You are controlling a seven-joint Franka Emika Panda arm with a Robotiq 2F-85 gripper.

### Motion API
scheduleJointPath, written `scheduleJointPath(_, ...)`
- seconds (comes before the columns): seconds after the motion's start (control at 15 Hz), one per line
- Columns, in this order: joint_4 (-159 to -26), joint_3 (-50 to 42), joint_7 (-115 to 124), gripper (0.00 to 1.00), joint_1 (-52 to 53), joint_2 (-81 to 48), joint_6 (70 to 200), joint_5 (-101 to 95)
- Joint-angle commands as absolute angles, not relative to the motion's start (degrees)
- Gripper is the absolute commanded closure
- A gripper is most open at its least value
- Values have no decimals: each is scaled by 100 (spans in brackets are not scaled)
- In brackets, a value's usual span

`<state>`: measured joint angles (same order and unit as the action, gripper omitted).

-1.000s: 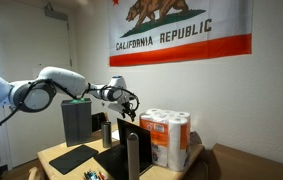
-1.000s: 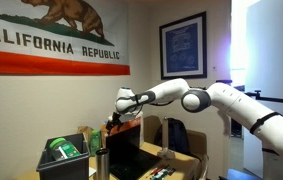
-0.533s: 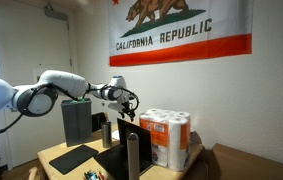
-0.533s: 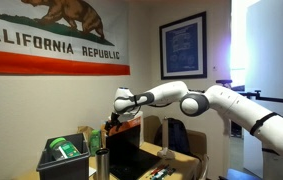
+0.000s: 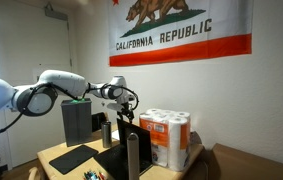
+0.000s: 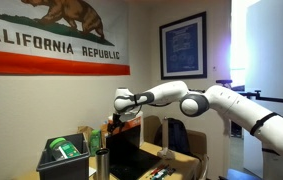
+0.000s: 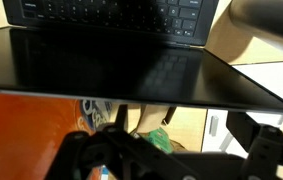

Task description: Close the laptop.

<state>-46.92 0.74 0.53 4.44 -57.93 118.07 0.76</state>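
Note:
The laptop (image 5: pixel 129 137) stands open on the wooden table, its dark screen upright and its keyboard base flat in front. It also shows in the other exterior view (image 6: pixel 123 152). My gripper (image 5: pixel 128 101) hovers just above the screen's top edge, also seen from the other side (image 6: pixel 124 109). In the wrist view the keyboard (image 7: pixel 111 14) fills the top and the dark screen panel (image 7: pixel 121 70) the middle. My gripper's fingers (image 7: pixel 171 152) are spread wide at the bottom, open and empty.
A paper-towel pack (image 5: pixel 167 137) stands right beside the laptop. A tall dark grey box (image 5: pixel 77 121) and a flat black mat (image 5: pixel 73 157) lie on the arm's side. A grey cylinder (image 5: pixel 133 156) stands in front. A basket with a green-lidded jar (image 6: pixel 63 152) is near the laptop.

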Motion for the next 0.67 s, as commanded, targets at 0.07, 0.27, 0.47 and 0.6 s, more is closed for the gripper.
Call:
scheduleJointPath(0.07, -4554, -5, 156, 0, 499, -5804, 11352, 2)
scheduleJointPath(0.27, -4547, -10, 183, 0, 506, -5778, 11049, 0)
scheduleJointPath(0.47, -4544, 3, 257, 0, 496, -5768, 10709, 17)
scheduleJointPath(0.6, -4546, 7, 269, 0, 497, -5773, 10560, 19)
